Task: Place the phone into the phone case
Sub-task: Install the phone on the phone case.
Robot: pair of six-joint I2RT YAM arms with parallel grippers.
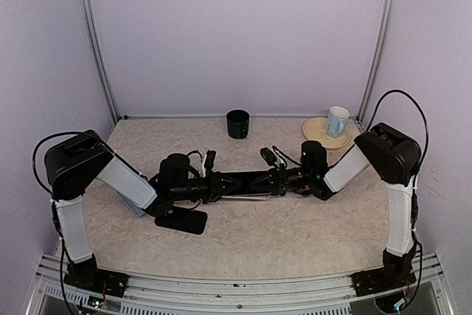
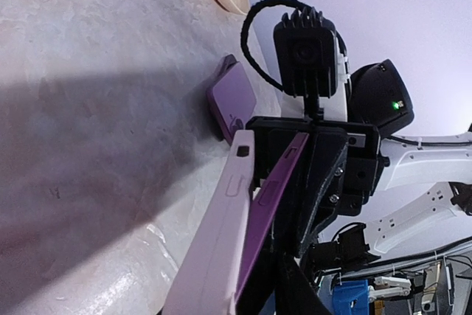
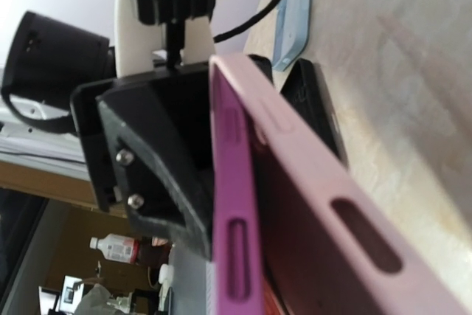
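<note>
Pincers meet over the middle of the table, with the pink-and-purple soft phone case [image 2: 214,256] held in the air between them. Its long axis runs from one arm to the other, left to right across the table. From above it shows as a black rectangle with a thin pink edge, so its broad face is in view. Slot cut-outs for buttons show in both of its long side walls. I cannot tell whether a phone sits inside it.

The right gripper [image 1: 275,181] is clenched on one short end of the case. The left gripper [image 1: 212,184] is at the other end with a black finger against one side wall; whether it has clamped I cannot tell.

On the table just beside the left gripper lies a black flat rectangular slab [image 1: 181,219], and near it a light blue flat case [image 3: 295,20]. A purple flat rectangular piece [image 2: 232,97] lies under the right arm.

At the back stand a black round cup [image 1: 237,123] and a pale mug [image 1: 338,119] on a cream plate [image 1: 316,129]. A bottle [image 3: 110,245] beyond the table has a red label, too small to read.
</note>
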